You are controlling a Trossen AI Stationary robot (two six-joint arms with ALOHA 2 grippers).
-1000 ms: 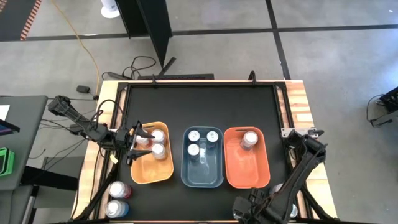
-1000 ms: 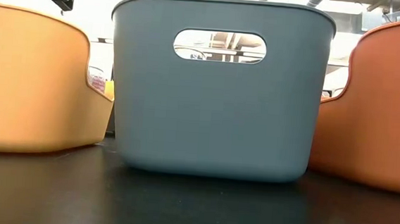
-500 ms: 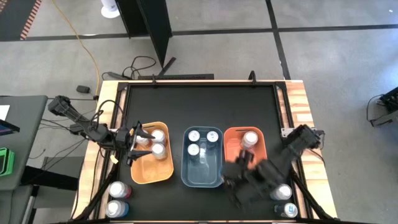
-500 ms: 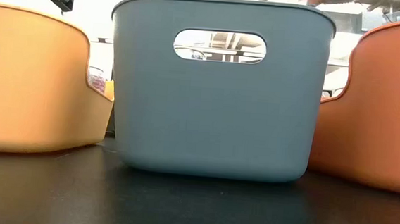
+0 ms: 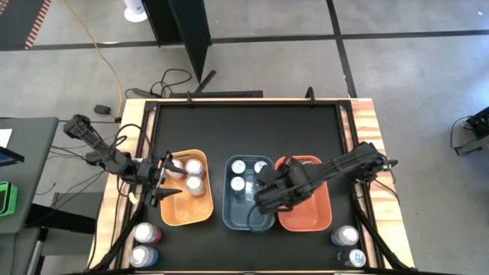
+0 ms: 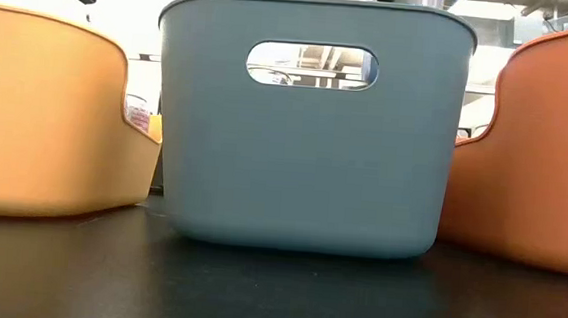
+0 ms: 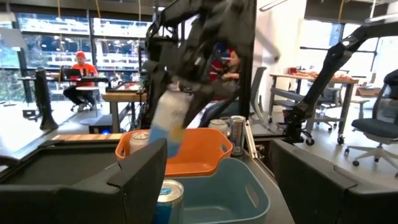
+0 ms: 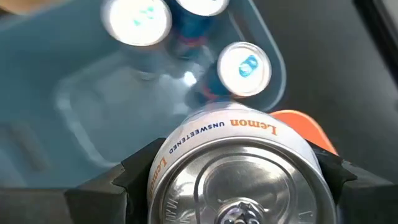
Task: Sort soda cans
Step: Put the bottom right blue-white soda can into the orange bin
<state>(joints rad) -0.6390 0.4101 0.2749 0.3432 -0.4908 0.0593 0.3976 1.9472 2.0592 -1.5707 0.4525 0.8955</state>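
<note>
The left pincer (image 5: 162, 186) was seen at the near-left edge of the orange bin (image 5: 186, 215), its fingers spread apart and empty, with two cans (image 5: 193, 183) standing just beyond its tips inside that bin. Two more cans (image 5: 143, 244) stood on the desk (image 5: 244, 130) well in front of it, at the near-left corner.

The right pincer (image 5: 263, 200) was held over the blue bin (image 5: 246, 221), clamped around a silver-white lemon can (image 8: 233, 180) across its body, just below the rim. Three blue-topped cans (image 8: 244, 68) stood in the bin beneath it. The red-orange bin (image 5: 306, 216) lay to the right of this pincer, and two further cans (image 5: 348, 244) waited on the desk in front of it, at the near-right corner.

The can was judged rigid but thin-walled and smooth, light if empty and heavier if full, so a mid-body hold with moderate squeeze would suit it best; too much force could dent it.
</note>
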